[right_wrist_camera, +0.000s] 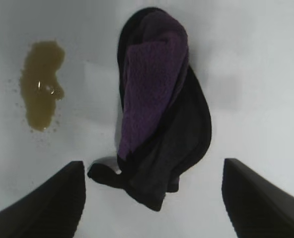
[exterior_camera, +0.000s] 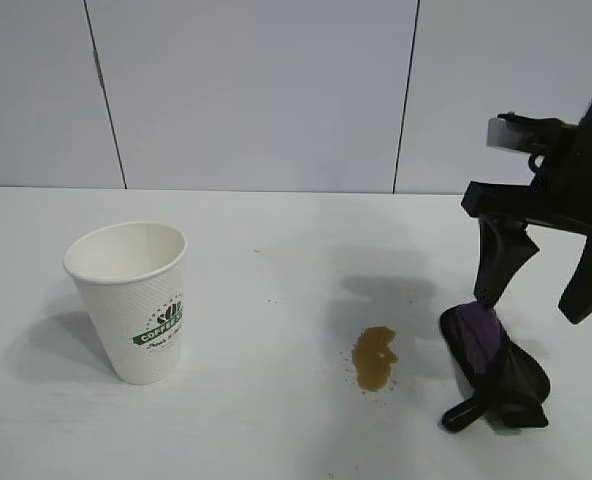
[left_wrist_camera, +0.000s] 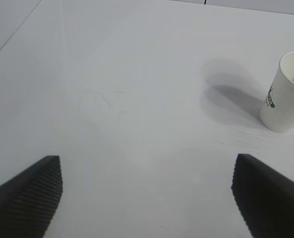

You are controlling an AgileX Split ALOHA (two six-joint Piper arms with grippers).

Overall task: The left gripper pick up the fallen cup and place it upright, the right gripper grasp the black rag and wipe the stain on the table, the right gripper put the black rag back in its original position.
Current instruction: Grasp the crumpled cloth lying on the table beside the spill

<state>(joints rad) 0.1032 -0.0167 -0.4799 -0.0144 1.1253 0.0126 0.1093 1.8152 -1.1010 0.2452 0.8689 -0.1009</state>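
Observation:
The white paper cup [exterior_camera: 131, 300] with the green logo stands upright on the left of the white table [exterior_camera: 276, 250]. It also shows in the left wrist view [left_wrist_camera: 286, 94], off to one side. My left gripper [left_wrist_camera: 146, 163] is open and empty above bare table, apart from the cup; it is outside the exterior view. The amber-brown stain [exterior_camera: 374, 358] lies near the table's middle front. The black rag [exterior_camera: 491, 365] with purple folds lies just right of it. My right gripper [exterior_camera: 536, 300] hovers open just above the rag [right_wrist_camera: 162, 104], its jaws straddling it, with the stain [right_wrist_camera: 40, 84] beside.
A grey panelled wall [exterior_camera: 256, 90] with dark vertical seams runs behind the table. Tiny droplets ring the stain.

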